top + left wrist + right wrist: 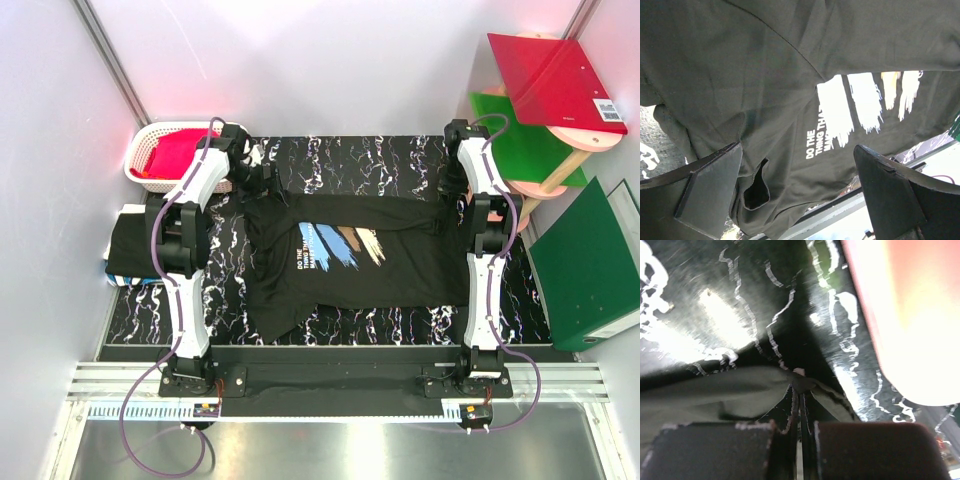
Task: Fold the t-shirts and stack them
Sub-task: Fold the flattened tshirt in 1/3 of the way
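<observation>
A folded t-shirt lies at the left edge of the desk, near a white basket. The left arm goes up from its base, bends, and reaches in to the far left corner of the printed t-shirt. The left end effector hangs over the cloth with its fingers wide apart, holding nothing. The printed t-shirt lies spread out in the middle of the desk, picture side up. The right arm bends the same way to the far right corner. The right end effector is down low, squeezed tight on the edge of the printed t-shirt.
</observation>
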Tool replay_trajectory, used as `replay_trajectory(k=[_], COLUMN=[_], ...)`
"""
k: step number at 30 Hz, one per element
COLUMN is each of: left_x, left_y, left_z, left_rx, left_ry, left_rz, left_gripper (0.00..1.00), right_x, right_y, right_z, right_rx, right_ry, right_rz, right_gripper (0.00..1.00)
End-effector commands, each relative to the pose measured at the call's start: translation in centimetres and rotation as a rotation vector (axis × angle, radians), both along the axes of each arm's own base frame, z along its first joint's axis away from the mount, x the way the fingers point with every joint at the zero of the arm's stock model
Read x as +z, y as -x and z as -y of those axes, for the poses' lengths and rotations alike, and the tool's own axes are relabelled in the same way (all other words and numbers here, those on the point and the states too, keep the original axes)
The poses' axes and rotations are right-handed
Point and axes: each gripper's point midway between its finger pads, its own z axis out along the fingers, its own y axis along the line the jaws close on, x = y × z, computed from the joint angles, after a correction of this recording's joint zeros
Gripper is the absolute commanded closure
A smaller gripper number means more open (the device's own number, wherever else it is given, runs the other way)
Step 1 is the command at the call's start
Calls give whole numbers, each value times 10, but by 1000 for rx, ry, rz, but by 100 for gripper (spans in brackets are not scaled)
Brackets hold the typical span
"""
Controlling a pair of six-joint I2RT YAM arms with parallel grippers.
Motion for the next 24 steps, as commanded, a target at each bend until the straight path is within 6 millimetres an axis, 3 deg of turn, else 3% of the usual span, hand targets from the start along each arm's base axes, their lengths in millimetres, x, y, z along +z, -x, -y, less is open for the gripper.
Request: replay_trajectory(k=[1, 6, 10, 13, 14, 15, 16, 17, 19, 21, 24], left_x=[28, 27, 27, 26, 26, 25, 25, 25, 22, 21, 19], left_y=[-4, -1, 1, 3, 3, 4, 5, 5, 6, 5, 3], left_z=[1, 3, 6, 8, 10, 11, 12, 13, 14, 16, 19], left_rx=[4, -3, -9, -17, -23, -24, -28, -29, -33, -38, -46], left_ry=[13, 13, 13, 13, 16, 15, 17, 17, 17, 23, 30], left_rz=[74, 67, 66, 60, 62, 58, 57, 56, 50, 48, 46], left_gripper=[1, 1, 1, 1, 1, 1, 1, 1, 1, 1, 1], right_x=[38, 39, 56, 66, 67, 70, 86, 82, 90, 92, 80], right_y=[-15, -34, -49, -55, -52, -50, -46, -38, -25, -22, -18], right_z=[27, 37, 40, 38, 35, 32, 31, 30, 27, 23, 8], right_rx=[-42, -61, -73, -59, -50, -43, -42, -36, -16, -3, 26], right_ry=[145, 200, 218, 205, 187, 175, 170, 167, 153, 134, 50], right_rz=[110, 172, 253, 285, 279, 279, 303, 277, 269, 280, 265], right_gripper=[100, 100, 99, 68, 48, 39, 32, 16, 9, 8, 10])
